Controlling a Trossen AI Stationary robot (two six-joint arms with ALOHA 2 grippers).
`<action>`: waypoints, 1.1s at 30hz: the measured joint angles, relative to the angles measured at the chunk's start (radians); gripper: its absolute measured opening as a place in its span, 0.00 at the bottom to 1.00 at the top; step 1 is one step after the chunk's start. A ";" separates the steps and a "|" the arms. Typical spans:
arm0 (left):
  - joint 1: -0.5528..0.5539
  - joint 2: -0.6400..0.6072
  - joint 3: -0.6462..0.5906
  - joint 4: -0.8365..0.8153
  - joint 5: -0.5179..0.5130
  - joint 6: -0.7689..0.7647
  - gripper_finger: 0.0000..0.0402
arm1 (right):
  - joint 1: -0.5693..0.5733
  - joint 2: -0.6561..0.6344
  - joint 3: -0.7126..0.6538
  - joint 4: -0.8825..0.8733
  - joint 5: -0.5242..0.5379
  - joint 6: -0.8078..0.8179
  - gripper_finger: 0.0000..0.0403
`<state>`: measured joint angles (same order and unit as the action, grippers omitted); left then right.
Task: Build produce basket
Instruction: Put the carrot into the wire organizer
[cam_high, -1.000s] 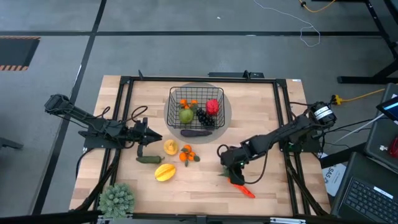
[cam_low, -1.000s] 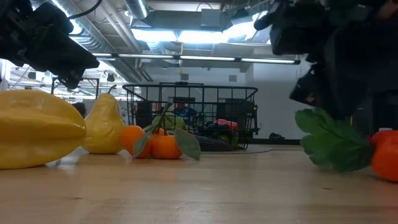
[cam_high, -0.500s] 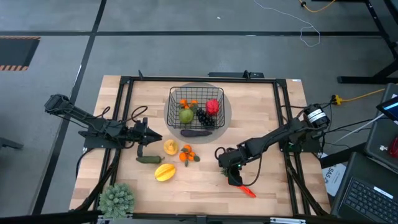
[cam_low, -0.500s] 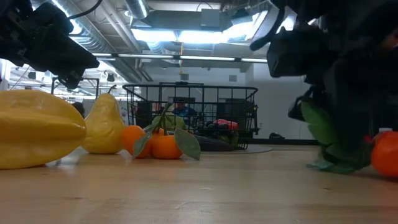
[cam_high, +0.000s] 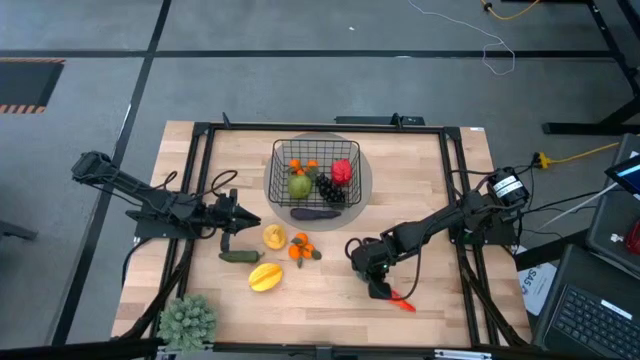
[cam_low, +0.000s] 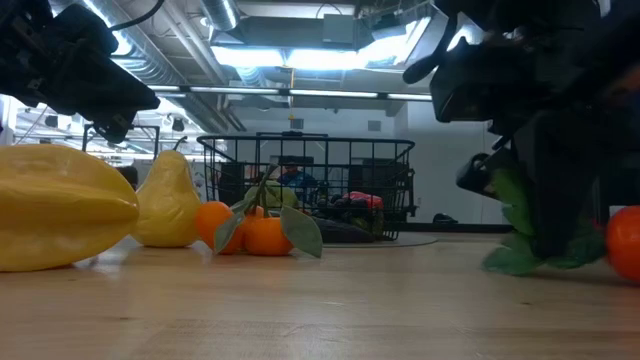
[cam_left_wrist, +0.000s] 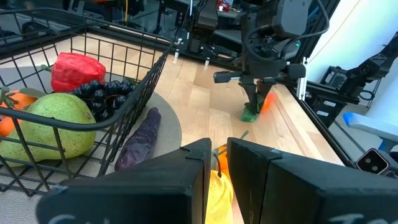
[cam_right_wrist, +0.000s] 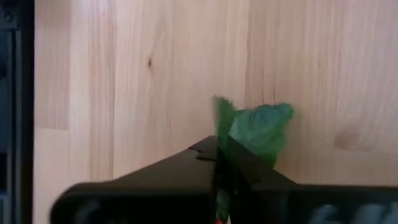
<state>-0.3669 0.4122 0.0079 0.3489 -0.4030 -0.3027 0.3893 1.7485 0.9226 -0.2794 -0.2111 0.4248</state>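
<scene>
The black wire basket (cam_high: 279, 165) stands at the far middle of the table with a green fruit, a tangerine, a red pepper and dark grapes inside. A purple eggplant (cam_high: 318, 212) lies just outside its near wall. A yellow pear (cam_high: 273, 237), tangerines (cam_high: 300, 248), a yellow starfruit (cam_high: 265, 276) and a green cucumber (cam_high: 238, 256) lie on the table. The orange carrot (cam_high: 403, 303) lies near the table's near edge. My right gripper (cam_high: 379, 288) is shut on its green leaves. My left gripper (cam_high: 248, 222) hovers slightly open beside the pear. My right gripper pinches the carrot's green leaf tuft (cam_right_wrist: 256, 127) between its two fingers, coming from above and pointing down. The leaves (cam_low: 528, 225) stand bunched upright between the fingers. The carrot's orange body (cam_low: 626, 240) rests on the table.
A spiky potted plant (cam_high: 188, 320) stands at the near left corner. A black frame rail (cam_high: 455, 190) runs around the tabletop. Bare wood lies between the carrot and the starfruit.
My right gripper has gone down onto the carrot's leaves and has shut on them. The leaves, spread flat before, now stand bunched upright between the fingers. The carrot has shifted a little toward the right.
</scene>
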 joint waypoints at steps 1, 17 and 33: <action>0.000 0.000 0.000 0.000 0.000 0.000 0.10 | 0.000 0.000 0.000 0.000 0.003 -0.015 0.02; 0.000 0.000 0.000 0.000 0.000 0.000 0.10 | -0.001 0.000 0.194 -0.237 0.087 -0.194 0.00; 0.000 0.000 0.000 0.000 0.000 0.000 0.10 | -0.001 0.000 0.618 -0.693 0.252 -0.495 0.00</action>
<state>-0.3669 0.4122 0.0078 0.3489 -0.4030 -0.3023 0.3884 1.7485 1.5403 -0.9721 0.0405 -0.0698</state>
